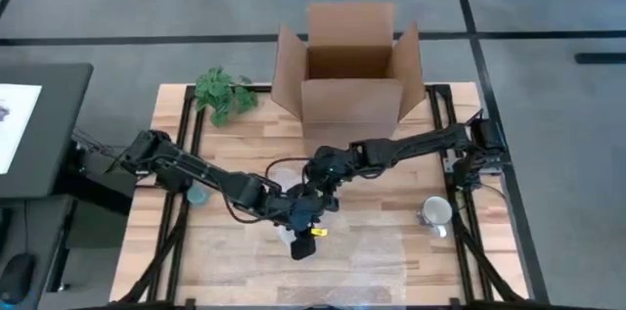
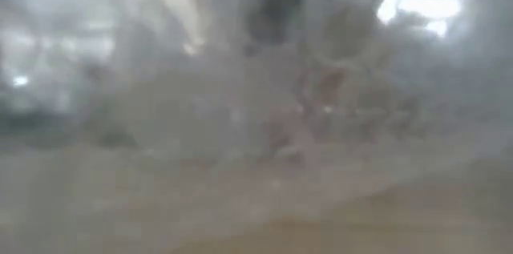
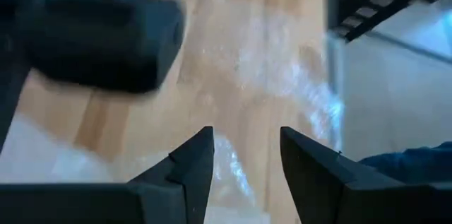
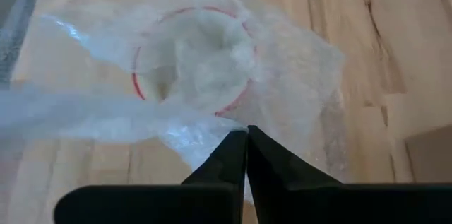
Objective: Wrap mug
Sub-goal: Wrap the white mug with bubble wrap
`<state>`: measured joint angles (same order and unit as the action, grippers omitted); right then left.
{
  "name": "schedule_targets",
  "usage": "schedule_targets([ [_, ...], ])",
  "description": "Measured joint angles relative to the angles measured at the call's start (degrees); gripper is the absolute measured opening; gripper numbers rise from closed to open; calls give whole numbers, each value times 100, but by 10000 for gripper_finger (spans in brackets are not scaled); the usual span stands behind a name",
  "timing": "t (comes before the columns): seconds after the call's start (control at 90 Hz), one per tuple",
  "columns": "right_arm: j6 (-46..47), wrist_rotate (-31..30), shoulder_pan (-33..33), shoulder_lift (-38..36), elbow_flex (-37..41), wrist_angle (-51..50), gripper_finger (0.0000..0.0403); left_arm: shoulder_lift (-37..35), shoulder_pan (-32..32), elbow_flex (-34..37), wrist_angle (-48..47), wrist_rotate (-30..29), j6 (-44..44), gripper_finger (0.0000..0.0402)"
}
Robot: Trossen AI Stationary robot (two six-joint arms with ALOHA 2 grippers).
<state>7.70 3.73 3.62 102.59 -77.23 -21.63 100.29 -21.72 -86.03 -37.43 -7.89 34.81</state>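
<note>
Mug, white with a red rim (image 4: 192, 58), stands upright mid-surface, mouth up, clear bubble wrap (image 4: 296, 75) tucked inside it and bunched around. My right gripper (image 4: 246, 133) has its fingers closed on the wrap's edge, just beside the mug. My left gripper (image 3: 246, 150) hovers nearby, fingers apart over the wooden surface (image 3: 233, 12).

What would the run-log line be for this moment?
task: wrap mug | right hand: shut on bubble wrap over red-rimmed mug | left hand: open, above table | second mug: unwrapped
</note>
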Motion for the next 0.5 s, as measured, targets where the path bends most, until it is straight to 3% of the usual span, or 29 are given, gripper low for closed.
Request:
schedule_targets([
  [0.211,0,2,-41,0,0,50,0,0,-96,8,-1248,-438,353,124],
  [0.5,-2,7,-39,-2,-7,72,0,2,-93,38,-2067,-1305,588,86],
])
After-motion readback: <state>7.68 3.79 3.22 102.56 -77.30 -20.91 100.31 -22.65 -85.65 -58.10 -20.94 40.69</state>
